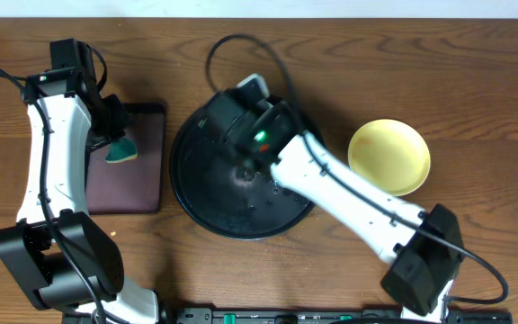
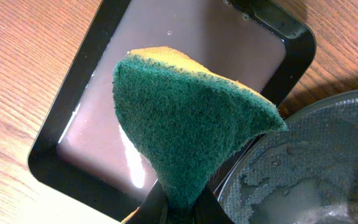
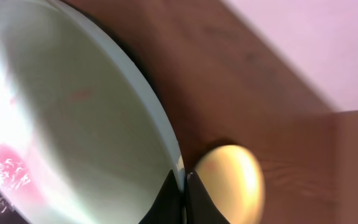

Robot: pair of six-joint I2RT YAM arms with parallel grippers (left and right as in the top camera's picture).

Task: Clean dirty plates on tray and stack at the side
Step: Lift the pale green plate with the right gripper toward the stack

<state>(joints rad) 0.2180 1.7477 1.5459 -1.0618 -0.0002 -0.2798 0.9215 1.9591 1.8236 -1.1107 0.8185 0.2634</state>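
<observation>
My right gripper (image 3: 182,182) is shut on the rim of a pale mint-blue plate (image 3: 73,118), which is tilted and has a red smear near its lower left. In the overhead view this gripper (image 1: 246,97) hangs over the far part of the black round tray (image 1: 203,193), and the arm hides most of the plate. The pale yellow plate (image 1: 388,157) lies on the table right of the tray and also shows in the right wrist view (image 3: 229,180). My left gripper (image 2: 182,200) is shut on a green and yellow sponge (image 2: 191,130), held over the maroon tray (image 1: 142,171). A third plate is out of view.
The rectangular maroon tray (image 2: 185,50) holds a shallow film of liquid. The black tray's wet, sudsy rim (image 2: 303,168) lies just right of it. Cables loop over the table behind the black tray.
</observation>
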